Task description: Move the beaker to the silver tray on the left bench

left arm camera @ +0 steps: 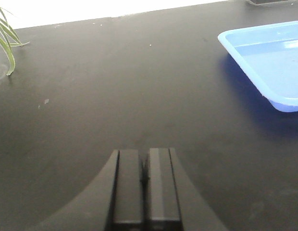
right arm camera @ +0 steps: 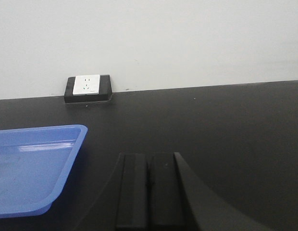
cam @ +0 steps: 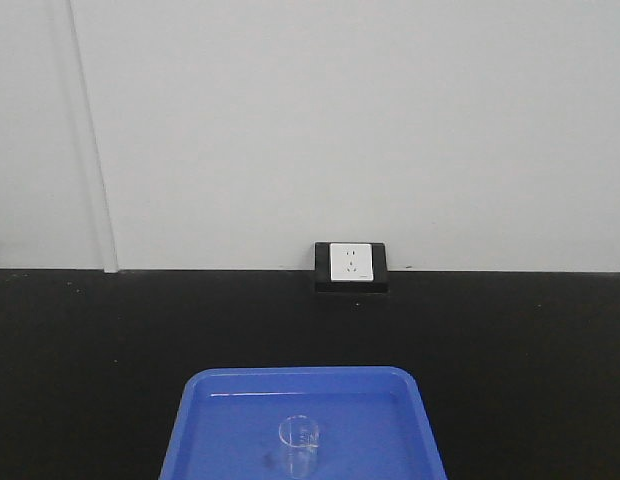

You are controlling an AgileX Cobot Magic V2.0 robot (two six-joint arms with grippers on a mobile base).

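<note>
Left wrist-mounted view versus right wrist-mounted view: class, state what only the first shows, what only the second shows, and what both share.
Only the left wrist view shows green plant leaves at its left edge and the left gripper, shut. Only the right wrist view shows the white wall socket and the right gripper, shut. Both show the blue tray and the black worktop.

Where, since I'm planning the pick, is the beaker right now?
In the front view, the beaker stands inside the blue tray at bottom centre, in front of the white wall socket.
</note>
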